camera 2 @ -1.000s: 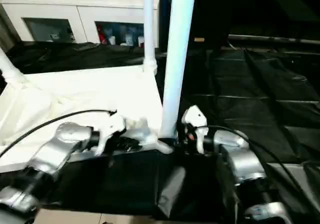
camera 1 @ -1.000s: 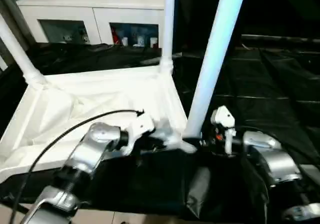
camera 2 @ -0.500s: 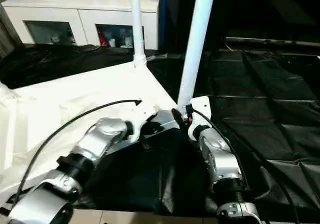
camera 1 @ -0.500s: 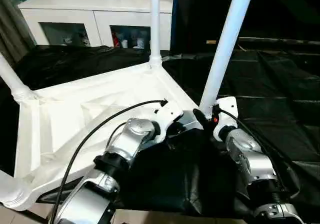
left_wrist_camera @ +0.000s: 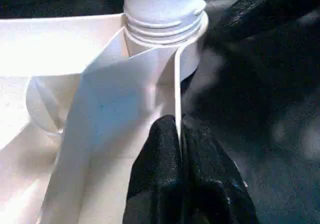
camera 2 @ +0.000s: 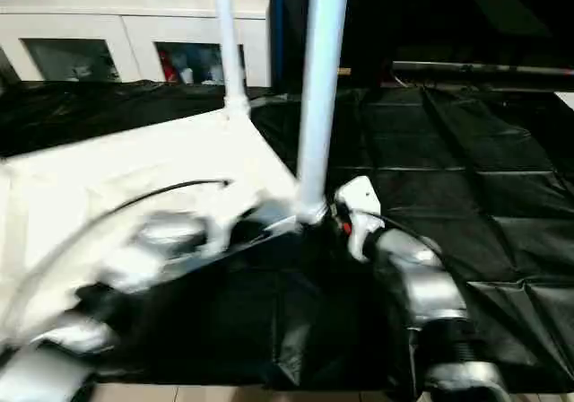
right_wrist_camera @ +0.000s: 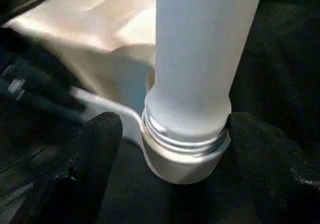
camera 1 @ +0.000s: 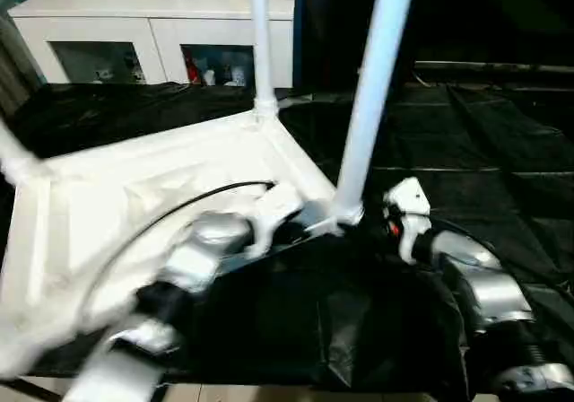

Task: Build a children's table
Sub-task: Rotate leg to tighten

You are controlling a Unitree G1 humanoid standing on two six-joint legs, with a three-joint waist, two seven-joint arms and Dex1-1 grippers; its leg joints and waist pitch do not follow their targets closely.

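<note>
At the near right corner of the upturned tabletop (camera 1: 161, 173) on the black table (camera 1: 502, 151), the left gripper (left_wrist_camera: 179, 134) is clenched on the thin rim beside the socket, while the right gripper (right_wrist_camera: 172, 139) stands released, fingers (right_wrist_camera: 97, 134) either side of the leg (camera 1: 369, 106) without touching. The step looks best done by keeping the rim pinned and re-closing squarely on the leg's base for another twist. Since half a second ago the right jaws have spread off the leg.

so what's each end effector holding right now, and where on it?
Left end effector: shut on the tabletop's thin rim wall beside the near leg. Right end effector: open around that leg's base, holding nothing.
</note>
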